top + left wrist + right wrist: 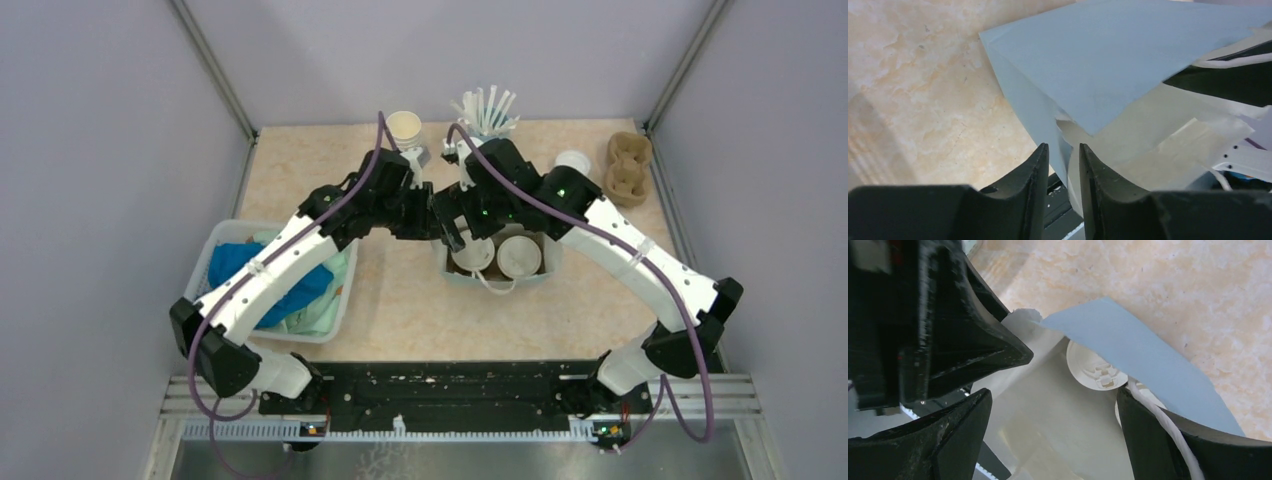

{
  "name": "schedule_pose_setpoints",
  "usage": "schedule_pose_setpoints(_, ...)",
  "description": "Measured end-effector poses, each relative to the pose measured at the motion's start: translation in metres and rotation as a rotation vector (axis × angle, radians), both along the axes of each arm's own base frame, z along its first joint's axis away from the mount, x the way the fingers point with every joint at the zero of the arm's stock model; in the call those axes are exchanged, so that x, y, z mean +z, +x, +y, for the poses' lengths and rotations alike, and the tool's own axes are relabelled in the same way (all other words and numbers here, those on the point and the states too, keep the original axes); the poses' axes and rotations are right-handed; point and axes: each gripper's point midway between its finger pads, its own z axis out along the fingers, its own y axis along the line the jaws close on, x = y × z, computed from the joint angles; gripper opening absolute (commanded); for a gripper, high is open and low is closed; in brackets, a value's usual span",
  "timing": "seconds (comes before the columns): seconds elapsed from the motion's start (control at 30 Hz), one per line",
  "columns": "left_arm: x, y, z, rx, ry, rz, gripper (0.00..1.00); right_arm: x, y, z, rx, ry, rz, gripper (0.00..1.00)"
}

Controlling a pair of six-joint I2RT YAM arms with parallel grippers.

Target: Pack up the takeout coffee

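The left pincer (1064,147) is closing around the thin, matte wall of the pale blue paper bag (1108,60) at mid-tabletop (400,290). The right pincer (1054,395) is gaping wide above it — the takeout coffee (1096,371), round white lid up, is sitting inside.

Soft, even light from above: the worktop (400,290) reads bright, with faint shadows under the arms. In both wrist views the near black jaws are dark and slightly blurred — a dim shadow sits lower left in the left one.
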Motion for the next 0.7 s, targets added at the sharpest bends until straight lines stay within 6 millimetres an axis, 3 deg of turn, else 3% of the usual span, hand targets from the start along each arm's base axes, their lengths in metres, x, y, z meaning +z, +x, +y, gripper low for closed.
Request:
schedule_pose_setpoints(0.17, -0.021, 0.014, -0.008, -0.016, 0.058, 0.033, 0.15, -0.006, 0.013, -0.006, -0.050, 0.031, 0.028, 0.97)
schedule_pose_setpoints(0.33, -0.010, 0.026, -0.014, -0.024, 0.058, 0.005, 0.12, -0.013, 0.009, -0.009, -0.031, 0.061, 0.108, 0.98)
schedule_pose_setpoints(0.5, 0.004, 0.035, -0.018, -0.024, 0.040, -0.022, 0.11, -0.024, -0.012, -0.006, 0.040, 0.102, 0.247, 0.98)
schedule_pose_setpoints(0.7, -0.003, 0.043, -0.017, -0.008, 0.054, -0.008, 0.12, -0.030, -0.032, 0.001, 0.076, 0.135, 0.361, 0.96)
